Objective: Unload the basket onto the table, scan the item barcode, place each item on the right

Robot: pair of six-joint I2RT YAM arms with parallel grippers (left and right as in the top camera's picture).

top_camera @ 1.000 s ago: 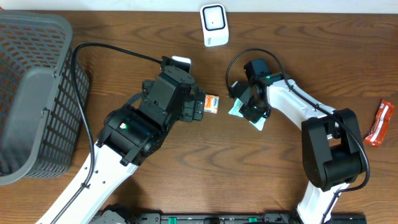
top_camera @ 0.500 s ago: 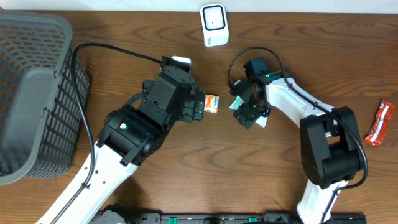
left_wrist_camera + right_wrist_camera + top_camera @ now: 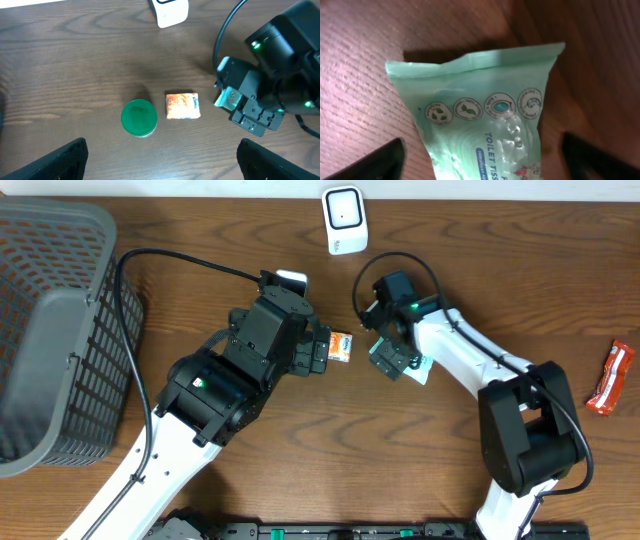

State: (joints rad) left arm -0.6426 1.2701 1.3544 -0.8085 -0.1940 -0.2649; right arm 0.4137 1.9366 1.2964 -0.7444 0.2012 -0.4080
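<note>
A pale green toilet tissue pack (image 3: 485,107) lies flat on the wooden table, seen close below my right gripper (image 3: 482,162). The dark fingertips (image 3: 375,162) stand wide apart on either side of the pack without touching it, so that gripper is open. In the overhead view the right gripper (image 3: 393,362) hovers over the pack (image 3: 421,370), below the white scanner (image 3: 343,220). My left gripper (image 3: 320,350) is open beside a small orange packet (image 3: 341,346), with nothing between its fingers (image 3: 65,160). The left wrist view shows the orange packet (image 3: 182,106) and the scanner (image 3: 169,11).
A round green lid (image 3: 139,117) sits left of the orange packet. A large grey basket (image 3: 50,330) fills the left side. A red snack bar (image 3: 608,377) lies at the far right edge. The right arm's cable (image 3: 365,280) loops near the scanner.
The right gripper has opened and let go of the tissue pack, then shifted a little toward the scanner. The left arm has not moved.
</note>
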